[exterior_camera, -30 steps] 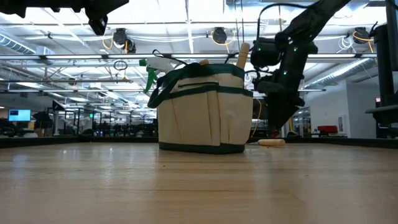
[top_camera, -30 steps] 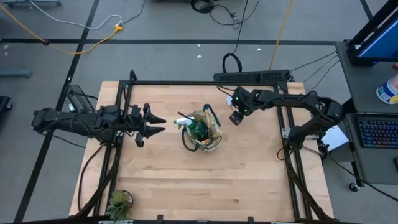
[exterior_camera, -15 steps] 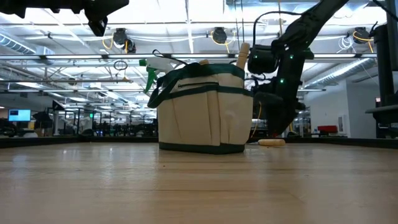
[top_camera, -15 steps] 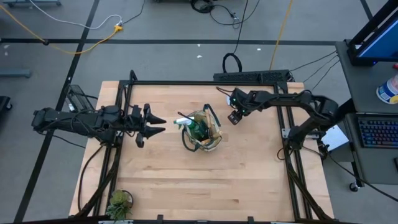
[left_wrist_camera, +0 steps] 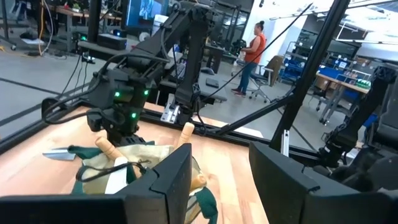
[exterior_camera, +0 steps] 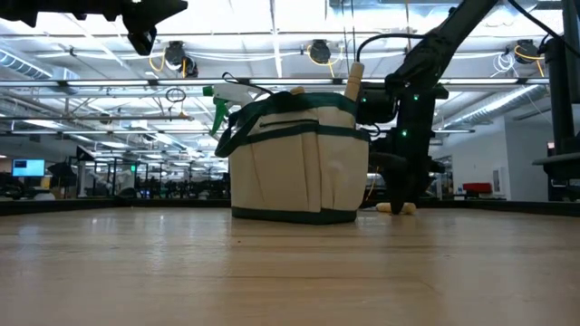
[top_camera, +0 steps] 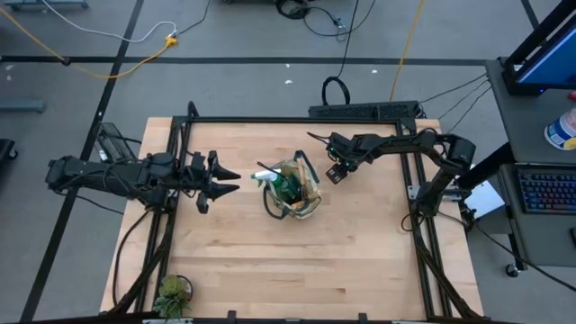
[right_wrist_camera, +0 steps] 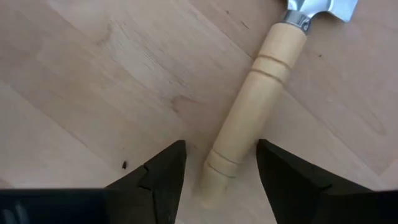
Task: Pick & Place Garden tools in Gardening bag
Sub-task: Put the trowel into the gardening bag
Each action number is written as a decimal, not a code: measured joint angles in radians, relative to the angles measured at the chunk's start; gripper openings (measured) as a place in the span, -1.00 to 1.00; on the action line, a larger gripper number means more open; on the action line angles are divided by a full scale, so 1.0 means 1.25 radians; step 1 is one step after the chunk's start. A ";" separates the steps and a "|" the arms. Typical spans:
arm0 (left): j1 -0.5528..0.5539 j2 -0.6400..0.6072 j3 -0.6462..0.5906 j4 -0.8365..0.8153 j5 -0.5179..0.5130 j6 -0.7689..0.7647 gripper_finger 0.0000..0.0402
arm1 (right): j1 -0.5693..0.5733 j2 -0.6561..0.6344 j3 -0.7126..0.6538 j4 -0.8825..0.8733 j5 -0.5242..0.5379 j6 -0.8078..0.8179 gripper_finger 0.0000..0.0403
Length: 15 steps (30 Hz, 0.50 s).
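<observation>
The beige gardening bag [top_camera: 292, 190] with green trim stands mid-table, and it also shows in the low view [exterior_camera: 294, 163]. A green spray bottle [exterior_camera: 220, 101] and wooden handles [exterior_camera: 353, 81] stick out of its top. A wooden-handled trowel [right_wrist_camera: 255, 99] lies flat on the table just right of the bag, its metal blade [left_wrist_camera: 59, 152] toward the far side. My right gripper [right_wrist_camera: 221, 163] is open and points down at it. Its fingers stand either side of the handle's free end [right_wrist_camera: 214, 177] without touching. My left gripper [top_camera: 227, 180] waits open, left of the bag.
A small potted plant [top_camera: 171, 292] stands at the table's near left corner. Bare wooden tabletop [top_camera: 342, 243] lies on the near side of the bag. A black frame rail [top_camera: 297, 119] runs along the far edge. A person [left_wrist_camera: 252, 53] stands in the room beyond.
My right gripper has gone down toward the table and a little toward the bag. It now sits low over the trowel's handle right of the bag. The bag and my left arm have kept still.
</observation>
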 joint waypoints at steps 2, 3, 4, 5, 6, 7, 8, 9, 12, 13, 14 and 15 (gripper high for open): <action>0.000 0.000 0.000 -0.008 0.000 -0.004 -0.17 | 0.000 0.001 0.000 -0.003 -0.001 0.000 -0.12; 0.000 0.000 0.000 -0.015 0.000 -0.006 -0.17 | 0.000 0.001 -0.001 -0.005 -0.001 0.001 -0.15; 0.000 0.000 0.000 -0.019 0.001 -0.011 -0.17 | 0.000 0.000 -0.001 -0.009 -0.001 0.004 -0.18; 0.000 0.000 0.000 -0.020 0.001 -0.011 -0.17 | 0.000 -0.003 -0.001 -0.015 -0.001 0.010 -0.21; 0.000 0.000 0.000 -0.020 0.001 -0.013 -0.17 | 0.000 -0.005 -0.001 -0.017 -0.001 0.014 -0.24; 0.000 0.000 0.000 -0.020 0.001 -0.014 -0.17 | 0.000 -0.008 -0.002 -0.022 -0.001 0.016 -0.28; 0.000 0.000 0.000 -0.019 0.001 -0.014 -0.17 | 0.000 -0.010 -0.002 -0.029 -0.001 0.019 -0.32; 0.000 0.000 0.000 -0.020 0.001 -0.014 -0.17 | 0.000 -0.012 -0.002 -0.037 -0.001 0.023 -0.35; 0.000 0.000 0.000 -0.018 0.000 -0.013 -0.17 | 0.000 -0.019 -0.002 -0.060 0.001 0.028 -0.47; 0.000 0.000 0.000 -0.018 0.000 -0.013 -0.17 | 0.000 -0.022 -0.002 -0.067 0.001 0.028 -0.51; 0.000 0.000 0.000 -0.018 0.000 -0.014 -0.17 | 0.000 -0.025 -0.002 -0.071 0.002 0.028 -0.56; 0.000 0.000 0.000 -0.018 0.000 -0.016 -0.17 | -0.001 -0.029 -0.002 -0.075 0.002 0.028 -0.60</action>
